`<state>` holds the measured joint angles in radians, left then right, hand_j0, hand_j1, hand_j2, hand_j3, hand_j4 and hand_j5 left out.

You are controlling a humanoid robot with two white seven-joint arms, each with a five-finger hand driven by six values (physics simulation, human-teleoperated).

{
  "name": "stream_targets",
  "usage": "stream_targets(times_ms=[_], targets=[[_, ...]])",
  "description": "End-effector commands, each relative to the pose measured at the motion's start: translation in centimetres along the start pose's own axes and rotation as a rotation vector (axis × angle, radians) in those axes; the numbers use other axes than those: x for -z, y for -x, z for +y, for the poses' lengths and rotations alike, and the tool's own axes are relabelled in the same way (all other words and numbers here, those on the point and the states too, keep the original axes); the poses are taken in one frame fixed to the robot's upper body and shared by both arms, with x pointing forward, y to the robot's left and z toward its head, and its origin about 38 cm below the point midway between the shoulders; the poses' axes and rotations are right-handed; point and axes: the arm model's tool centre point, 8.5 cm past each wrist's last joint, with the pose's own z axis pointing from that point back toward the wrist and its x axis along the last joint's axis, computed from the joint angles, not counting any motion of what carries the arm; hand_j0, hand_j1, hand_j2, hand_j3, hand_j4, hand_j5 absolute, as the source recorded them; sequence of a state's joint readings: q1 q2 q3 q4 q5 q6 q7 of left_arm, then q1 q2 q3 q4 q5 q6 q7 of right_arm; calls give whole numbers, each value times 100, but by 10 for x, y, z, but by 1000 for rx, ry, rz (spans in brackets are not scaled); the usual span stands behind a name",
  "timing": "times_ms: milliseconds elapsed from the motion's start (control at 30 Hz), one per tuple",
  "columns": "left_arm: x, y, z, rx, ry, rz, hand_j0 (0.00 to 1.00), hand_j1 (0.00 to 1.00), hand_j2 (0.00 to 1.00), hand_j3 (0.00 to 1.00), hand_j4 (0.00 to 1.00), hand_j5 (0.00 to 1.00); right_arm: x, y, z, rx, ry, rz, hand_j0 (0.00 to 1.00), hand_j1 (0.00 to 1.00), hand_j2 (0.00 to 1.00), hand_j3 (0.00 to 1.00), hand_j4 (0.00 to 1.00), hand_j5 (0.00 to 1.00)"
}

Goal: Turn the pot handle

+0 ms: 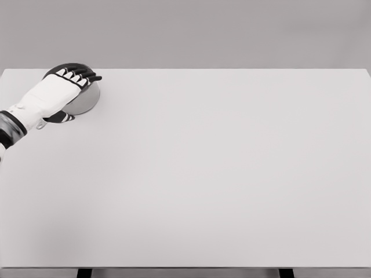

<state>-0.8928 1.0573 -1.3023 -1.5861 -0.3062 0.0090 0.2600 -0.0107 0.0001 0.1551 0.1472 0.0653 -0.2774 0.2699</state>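
A grey metal pot (87, 102) stands at the far left corner of the white table (220, 174). My left hand (68, 95) lies over it, coming in from the left edge. Its black-tipped fingers (77, 73) curl over the pot's far rim, and the thumb (59, 117) presses against the near side of the wall. The hand and wrist cover most of the pot, but its dark far edge and a curved part of its right side show. The pot's handle is hidden except for its looped end, just below the wrist. My right arm is out of view.
The table's far edge runs just behind the pot and its left edge is close beside it. A plain grey wall stands behind the table. Two dark table legs show at the bottom edge.
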Motion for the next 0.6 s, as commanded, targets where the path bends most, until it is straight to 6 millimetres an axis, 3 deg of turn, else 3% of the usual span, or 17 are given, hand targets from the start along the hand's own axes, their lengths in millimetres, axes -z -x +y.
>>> stream_targets(times_ms=[0,400,567], targets=[[0,-1,1,19,-3,-6,100,100,100,100,100,100,0,0,0,-1,0,0,100,100,100,100,100,100],[8,-6,-10,2,6,-11,100,100,100,100,100,100,0,0,0,-1,0,0,100,100,100,100,100,100],[7,8,-15,13,18,29,100,100,100,100,100,100,0,0,0,-1,0,0,100,100,100,100,100,100]])
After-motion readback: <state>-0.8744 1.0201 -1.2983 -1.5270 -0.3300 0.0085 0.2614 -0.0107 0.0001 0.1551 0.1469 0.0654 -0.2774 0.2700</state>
